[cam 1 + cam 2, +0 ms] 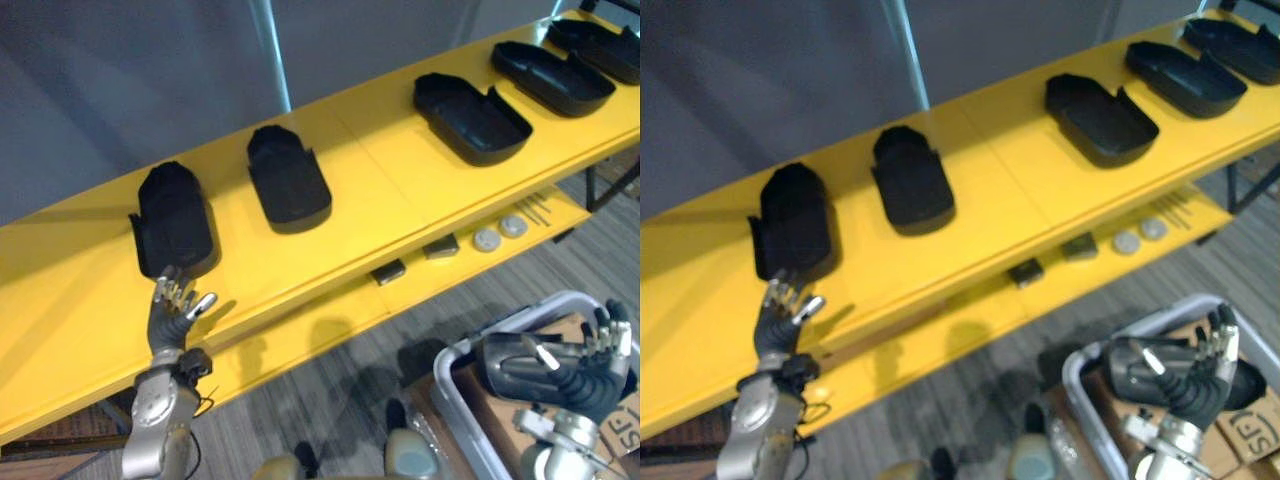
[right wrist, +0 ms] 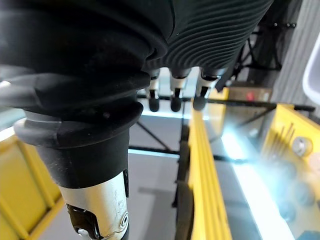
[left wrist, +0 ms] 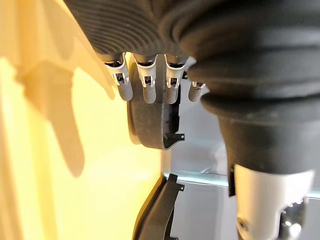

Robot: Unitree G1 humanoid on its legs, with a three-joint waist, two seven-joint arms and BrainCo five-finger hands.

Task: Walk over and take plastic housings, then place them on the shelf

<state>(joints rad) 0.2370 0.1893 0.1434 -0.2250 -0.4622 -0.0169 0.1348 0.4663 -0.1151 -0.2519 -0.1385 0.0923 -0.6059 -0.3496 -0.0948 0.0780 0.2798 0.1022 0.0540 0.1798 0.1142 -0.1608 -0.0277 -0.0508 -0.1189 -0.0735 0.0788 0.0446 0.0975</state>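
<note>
- Five black plastic housings [image 1: 470, 115] lie in a spaced row along the top of the yellow shelf [image 1: 380, 170], open side up where I can make it out.
- My left hand [image 1: 172, 310] stands just in front of the leftmost housing [image 1: 175, 220] with its fingers [image 3: 150, 85] straight and slightly spread. It holds nothing. I cannot tell whether the tips touch the shell's near end.
- My right hand [image 1: 590, 375] hangs low over the grey bin [image 1: 445, 385], which has a cardboard box [image 1: 490, 410] in it. A dark grey housing [image 1: 510, 362] lies in the bin, below the hand. That hand is fully open and does not have hold of that piece.
- I judge these shells to be light and stiff: thin moulded walls and a hollow tub. The smooth skin looks likely to slip in a loose pinch.
- I would take hold across a long side wall near the middle, with the thumb inside the rim and the fingers outside, so the shell does not swing.
- I would avoid the notched end, where the thin tabs look the likeliest to crack.
- Being light, a housing will probably skate on the shelf if nudged, so I would let go gently.
- The lower ledge [image 1: 330, 310] carries round discs [image 1: 487, 238] and small blocks, well apart from the housings.
</note>
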